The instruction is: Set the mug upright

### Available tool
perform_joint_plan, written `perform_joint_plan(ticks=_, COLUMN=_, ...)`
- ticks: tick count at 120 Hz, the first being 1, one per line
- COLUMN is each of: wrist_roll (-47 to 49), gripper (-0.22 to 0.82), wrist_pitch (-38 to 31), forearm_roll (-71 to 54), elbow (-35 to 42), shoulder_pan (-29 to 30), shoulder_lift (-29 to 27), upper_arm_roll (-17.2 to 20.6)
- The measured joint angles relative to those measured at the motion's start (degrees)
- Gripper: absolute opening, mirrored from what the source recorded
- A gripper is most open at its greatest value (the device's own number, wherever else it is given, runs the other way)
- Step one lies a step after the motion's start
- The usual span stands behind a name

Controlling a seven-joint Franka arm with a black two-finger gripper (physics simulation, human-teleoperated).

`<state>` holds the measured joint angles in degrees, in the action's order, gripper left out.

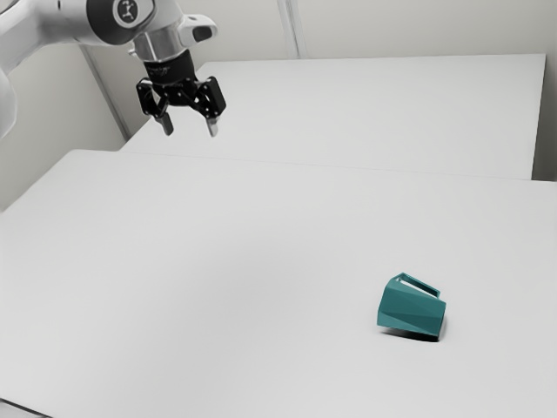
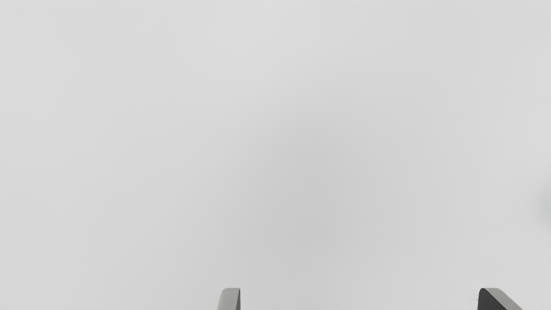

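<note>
The gripper [image 1: 191,129] hangs high above the table toward the exterior view's upper left, its two fingers spread wide with nothing between them. In the wrist view the gripper [image 2: 359,298] likewise stands open over bare white surface. A teal, faceted mug [image 1: 412,310] lies on its side on the table in the exterior view's lower right, its handle facing up. A wide gap separates the mug from the gripper. Which way the mug's mouth points I cannot tell for certain.
The white table [image 1: 218,261] spreads under the arm and around the mug. Behind it is another pale, raised surface [image 1: 365,113] with light walls beyond. A dark line crosses the exterior view's bottom left corner.
</note>
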<state>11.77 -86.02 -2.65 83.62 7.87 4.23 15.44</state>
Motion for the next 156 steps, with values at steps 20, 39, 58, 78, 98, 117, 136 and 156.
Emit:
perform_joint_plan(ticks=20, wrist_roll=0.40, gripper=0.60, wrist_pitch=0.01, forearm_roll=0.44, elbow=-0.14, shoulder_pan=-0.08, shoulder_lift=-0.17, upper_arm_roll=0.00)
perform_joint_plan(ticks=39, wrist_roll=0.68, gripper=0.60, wrist_pitch=-0.28, forearm_roll=3.44, elbow=0.00, shoulder_pan=-0.35, shoulder_lift=-0.59, upper_arm_roll=0.10)
perform_joint_plan(ticks=58, wrist_roll=0.89, gripper=0.60, wrist_pitch=-1.98, forearm_roll=14.69, elbow=2.35, shoulder_pan=1.86, shoulder_lift=-0.16, upper_arm_roll=-0.06)
perform_joint_plan(ticks=78, wrist_roll=1.14, gripper=0.60, wrist_pitch=-3.86, forearm_roll=24.01, elbow=5.72, shoulder_pan=2.36, shoulder_lift=0.90, upper_arm_roll=0.35)
perform_joint_plan(ticks=98, wrist_roll=0.98, gripper=0.60, wrist_pitch=-10.14, forearm_roll=31.98, elbow=13.80, shoulder_pan=0.42, shoulder_lift=2.87, upper_arm_roll=0.71)
perform_joint_plan(ticks=117, wrist_roll=-2.27, gripper=0.60, wrist_pitch=-17.75, forearm_roll=39.76, elbow=21.08, shoulder_pan=-0.26, shoulder_lift=4.02, upper_arm_roll=1.78)
perform_joint_plan(ticks=136, wrist_roll=-9.04, gripper=0.60, wrist_pitch=-26.18, forearm_roll=49.54, elbow=28.09, shoulder_pan=-0.52, shoulder_lift=4.16, upper_arm_roll=4.73)
perform_joint_plan(ticks=156, wrist_roll=-18.86, gripper=0.60, wrist_pitch=-34.85, forearm_roll=62.36, elbow=33.05, shoulder_pan=-0.76, shoulder_lift=6.09, upper_arm_roll=7.61)
